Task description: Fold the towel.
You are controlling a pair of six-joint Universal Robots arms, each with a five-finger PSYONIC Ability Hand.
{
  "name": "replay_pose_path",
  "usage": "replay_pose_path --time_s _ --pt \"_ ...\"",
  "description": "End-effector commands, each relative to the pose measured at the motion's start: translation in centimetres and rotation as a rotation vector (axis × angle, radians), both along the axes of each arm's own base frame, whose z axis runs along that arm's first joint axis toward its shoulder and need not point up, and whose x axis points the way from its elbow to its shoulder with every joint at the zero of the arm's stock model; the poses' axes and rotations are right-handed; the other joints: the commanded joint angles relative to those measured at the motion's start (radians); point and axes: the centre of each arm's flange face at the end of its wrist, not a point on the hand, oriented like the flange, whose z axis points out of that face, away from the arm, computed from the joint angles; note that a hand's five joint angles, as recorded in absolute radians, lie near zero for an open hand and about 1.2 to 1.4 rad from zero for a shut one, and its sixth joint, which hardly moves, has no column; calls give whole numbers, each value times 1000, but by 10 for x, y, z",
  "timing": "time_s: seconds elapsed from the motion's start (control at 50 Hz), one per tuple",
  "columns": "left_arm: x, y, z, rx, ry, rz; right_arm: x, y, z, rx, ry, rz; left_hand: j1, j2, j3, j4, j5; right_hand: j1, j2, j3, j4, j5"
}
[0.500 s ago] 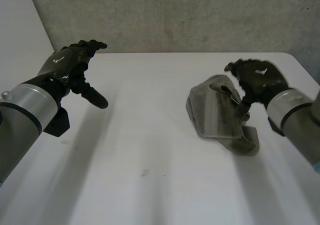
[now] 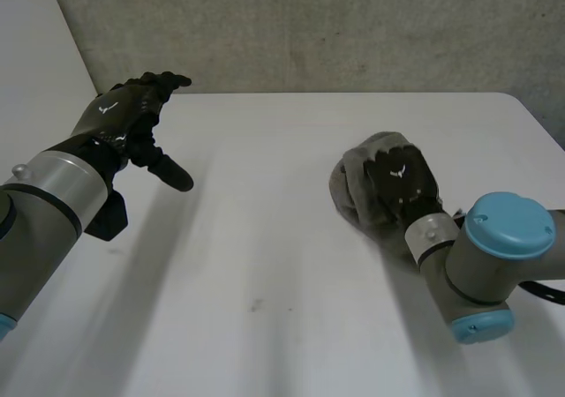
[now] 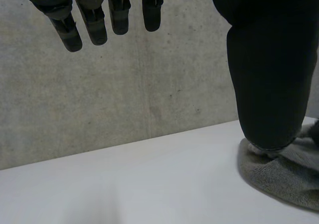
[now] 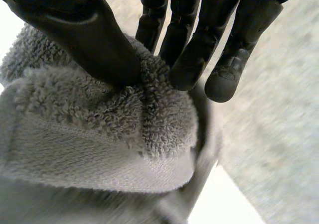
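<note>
A grey towel [image 2: 351,175] lies crumpled on the right half of the white table [image 2: 265,256]. My right hand [image 2: 402,181] rests on top of it, fingers curled. In the right wrist view the thumb [image 4: 94,40] and fingers [image 4: 192,59] pinch a raised fold of the towel [image 4: 99,134] between them. My left hand [image 2: 119,119] hangs open above the table's far left corner, well away from the towel. In the left wrist view its fingers [image 3: 92,25] are straight, and the towel's edge [image 3: 284,176] lies beyond the thumb [image 3: 266,69].
A grey concrete wall [image 2: 335,26] runs behind the table's far edge. My right arm's elbow joint with its light-blue cap [image 2: 508,225] sits low over the table's right front. Bare tabletop stretches between the two hands.
My right hand has come down and to the left onto the towel and closed on a fold; its arm has swung in front. The left hand has hardly moved.
</note>
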Motion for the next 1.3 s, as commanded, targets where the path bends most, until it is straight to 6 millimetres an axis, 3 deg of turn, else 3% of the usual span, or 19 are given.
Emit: replay_pose_path --time_s 0.02,0.06,0.08,0.12,0.14,0.18,0.22,0.24,0.28,0.3,0.34,0.44,0.62,0.74,0.94,1.04,1.16,1.28,1.3 --pt "-1 -1 -5 14 -4 -4 23 28 76 -161 -108 86 6 12 9 9 -29 86 85 65 58 68" --pt "-2 -4 -11 35 -10 -1 42 46 117 -216 -177 153 6 12 9 9 -29 86 85 65 58 68" --pt "-2 -4 -11 35 -10 -1 42 46 117 -216 -177 153 6 12 9 9 -29 86 85 65 58 68" --pt "-3 -6 -15 51 -5 -1 56 53 152 -235 -195 192 6 12 9 9 -29 86 85 65 58 68" --pt "-3 -6 -15 51 -5 -1 56 53 152 -235 -195 192 6 12 9 9 -29 86 85 65 58 68" --pt "-3 -7 -16 54 -4 0 72 59 191 -250 -214 221 6 12 9 9 -29 86 85 65 58 68" --pt "-3 -8 -15 54 -1 2 79 63 208 -254 -226 228 6 12 9 9 -29 86 85 65 58 68" --pt "-3 -8 -15 54 -1 2 79 63 208 -254 -227 228 6 12 9 9 -29 86 85 65 58 68" --pt "-2 -10 -15 60 15 10 81 64 243 -284 -269 200 6 12 9 9 -29 86 85 65 58 68" --pt "-2 -10 -15 60 15 10 81 64 244 -284 -269 200 6 12 9 9 -29 86 85 65 58 68" --pt "-2 -9 -13 69 50 13 77 64 275 -327 -324 157 6 12 9 9 -29 86 85 65 58 68" --pt "-2 -10 -12 83 83 15 73 69 303 -377 -377 137 6 12 9 9 -29 86 85 65 58 68" --pt "-3 -12 -23 109 66 10 71 78 301 -316 -377 154 6 12 9 9 -29 86 85 65 58 68" --pt "-11 -22 -56 181 35 1 63 84 283 -185 -385 163 6 12 9 9 -29 86 85 65 58 68" --pt "-37 -34 -117 306 23 -144 39 119 265 -112 -366 238 6 12 9 9 -29 86 85 65 58 68" --pt "-58 -24 -140 388 45 -291 29 124 260 -124 -367 241 16 22 18 18 -20 86 85 65 58 68" --pt "-67 -27 -154 418 52 -296 22 121 254 -122 -361 219 78 84 80 80 42 86 85 65 58 68" --pt "-68 -39 -176 434 23 -215 13 125 257 -131 -366 205 542 547 544 544 506 86 85 65 58 68" --pt "-69 -39 -179 434 15 -202 9 123 257 -137 -365 193 931 937 933 933 895 86 85 65 58 68"
